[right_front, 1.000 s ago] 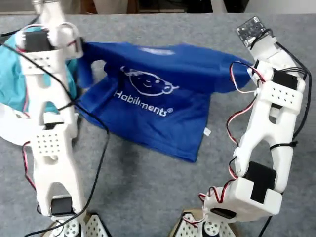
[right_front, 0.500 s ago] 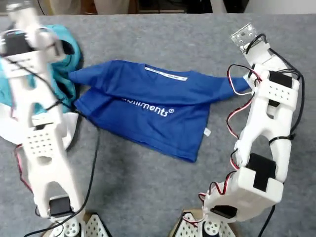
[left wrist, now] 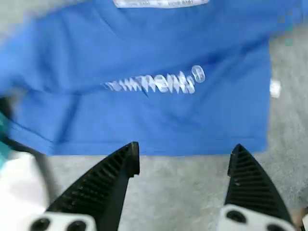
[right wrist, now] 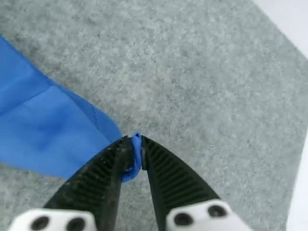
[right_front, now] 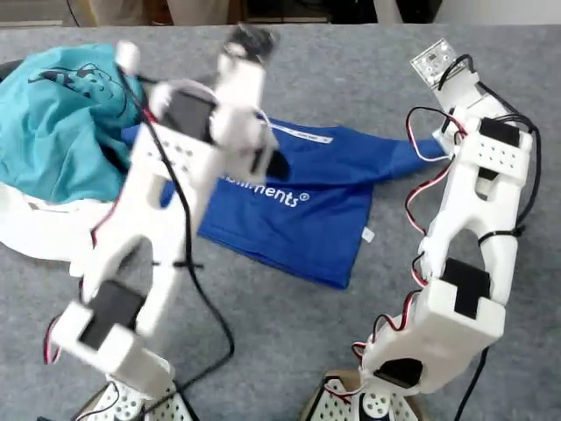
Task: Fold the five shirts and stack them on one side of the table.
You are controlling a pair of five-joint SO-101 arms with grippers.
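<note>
Jaws: spread wide and empty on left gripper [left wrist: 185,153], clenched on right gripper [right wrist: 134,143] around the outer sleeve tip of the blue shirt [right_front: 307,210]

Left side vs a second ago: no longer pinching the far shoulder over by the teal shirt [right_front: 53,132]; now swung across, hanging above the blue shirt's middle, looking down on the lettering [left wrist: 154,83] and the near hem. On the right: barely any shift, same pinch on the sleeve throughout

Blue shirt a second ago: lifted along its top edge, face print showing. Now: flat on the grey table [right_front: 263,342], top part doubled over toward the arms, face print covered, neck label [right_front: 298,134] facing up, only the tail of the lettering left in sight. Position: mid-table, between the two arms, one sleeve stretched out toward the right gripper

Reads as first fold laid, with a clean release on the left. Second fold not yet made, sleeve not yet tucked. Probably calls for a fresh grip on a side edge or the hem from the left, keeping light tension on the right to stop the fold sliding. Risk: dragging the doubled layer open with a pull from the right alone

Teal shirt: bunched and unfolded on a white heap [right_front: 35,237] at the table's left edge. Stack not yet started by the look of it, so early in the task
</note>
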